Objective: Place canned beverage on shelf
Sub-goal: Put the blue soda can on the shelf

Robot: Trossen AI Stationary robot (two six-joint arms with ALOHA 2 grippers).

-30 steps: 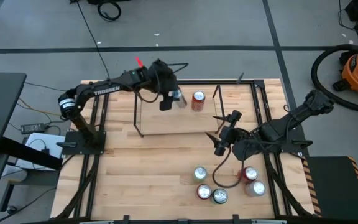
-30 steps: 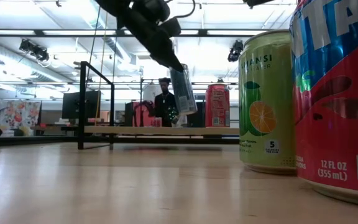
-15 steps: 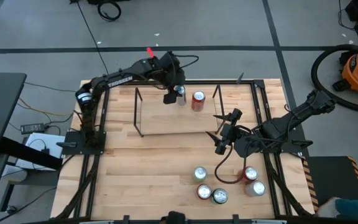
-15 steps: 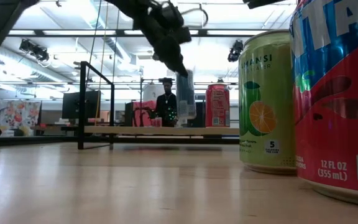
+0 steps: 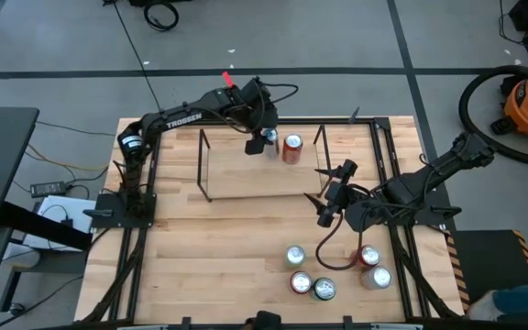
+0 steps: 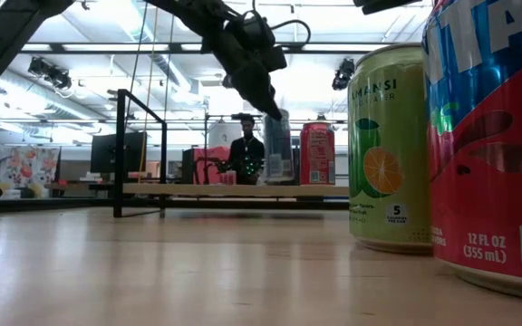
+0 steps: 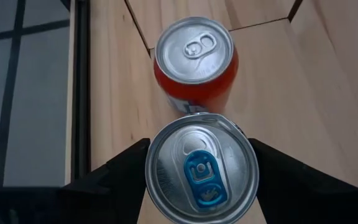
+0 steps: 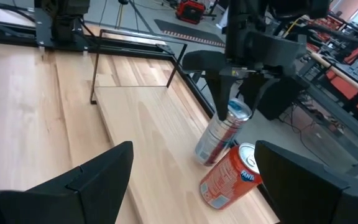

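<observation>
A silver can with a blue tab (image 7: 201, 171) is over the shelf's (image 5: 236, 174) far right part, with my left gripper (image 5: 258, 140) shut on it. It is upright, close beside an orange-red can (image 5: 291, 148) that stands on the wood deck (image 6: 225, 189). The silver can's (image 6: 277, 145) bottom is at deck height; whether it touches I cannot tell. My right gripper (image 5: 326, 207) waits open above the table's right middle, nothing between its fingers (image 8: 73, 186). My left gripper pinches the silver can's side wall just below the top rim (image 8: 229, 115), one finger (image 7: 126, 171) on each of two opposite sides. The fingers slant down at it from the table's left. The can is upright below them.
Several loose cans (image 5: 324, 275) stand at the table's near right; two of them, a green one (image 6: 390, 149) and a red one (image 6: 501, 145), fill the low view's right. Black frame rails (image 5: 388, 165) edge the table. A person (image 6: 243, 149) stands far behind the shelf.
My left gripper has carried the silver can toward the far edge and the orange-red can, sinking a little. The can, tilted a second ago, is now upright beside the orange-red can.
</observation>
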